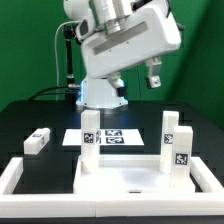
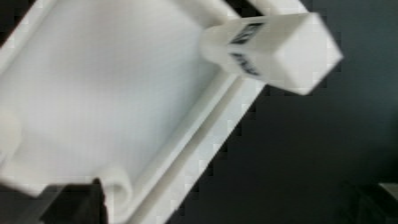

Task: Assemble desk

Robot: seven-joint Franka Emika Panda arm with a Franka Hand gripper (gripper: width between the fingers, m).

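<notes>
The white desk tabletop panel [image 1: 125,178] lies flat at the front of the table. Three white block legs stand upright on it: one at the exterior view's left [image 1: 90,132] and two at its right [image 1: 170,128] [image 1: 181,150]. Another leg [image 1: 38,140] lies loose on the black table further left. My gripper [image 1: 153,80] hangs high above the panel's middle, open and holding nothing. The wrist view looks down on the panel [image 2: 107,110] and the top of one leg [image 2: 276,55]; only dark finger edges [image 2: 54,205] show at the frame border.
The marker board [image 1: 118,137] lies behind the panel. A low white border rail [image 1: 18,178] runs round the panel at the left, front and right. The robot base [image 1: 100,95] stands at the back.
</notes>
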